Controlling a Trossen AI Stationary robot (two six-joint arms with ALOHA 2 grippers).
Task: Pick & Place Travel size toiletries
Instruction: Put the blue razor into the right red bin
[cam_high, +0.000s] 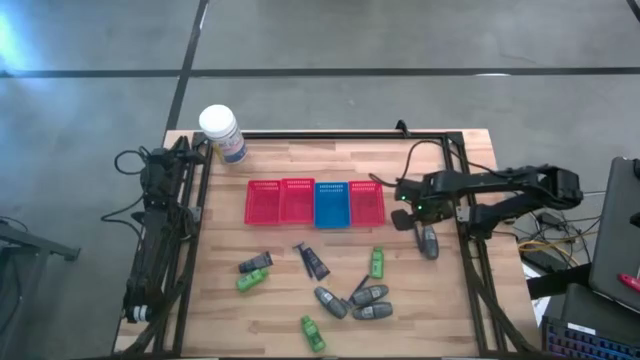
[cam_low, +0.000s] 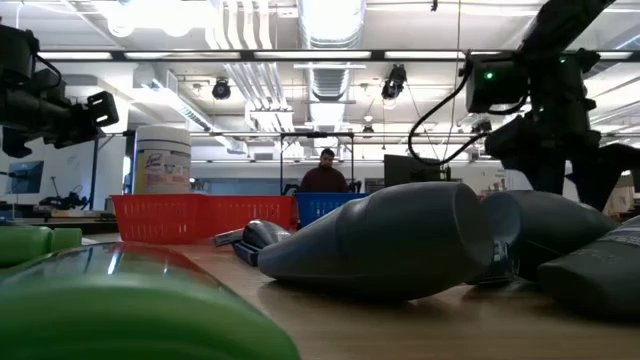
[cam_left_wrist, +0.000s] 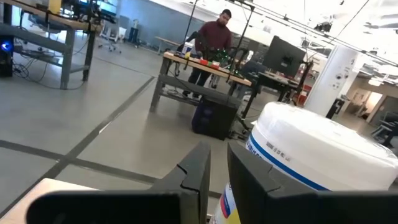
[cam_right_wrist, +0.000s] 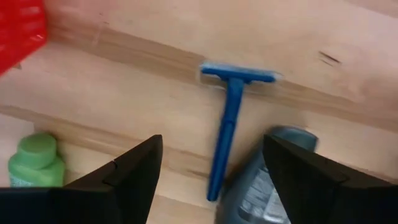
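1. A blue razor (cam_right_wrist: 229, 134) is seen lying flat on the wooden table (cam_high: 270, 320), between the spread fingers of the right gripper (cam_right_wrist: 211, 165), touched by neither.
2. Its long axis runs away from the wrist camera, with the crossbar head at the far end and the handle end beside a grey tube (cam_right_wrist: 264, 180).
3. A green bottle (cam_right_wrist: 34, 162) is seen just outside one finger.
4. In the high view, the right gripper (cam_high: 405, 215) is held over the table's right side, beside the end red basket (cam_high: 366, 203).
5. The left gripper (cam_left_wrist: 214, 186) is parked by the white-lidded jar (cam_high: 220, 130), its fingers nearly closed on nothing.
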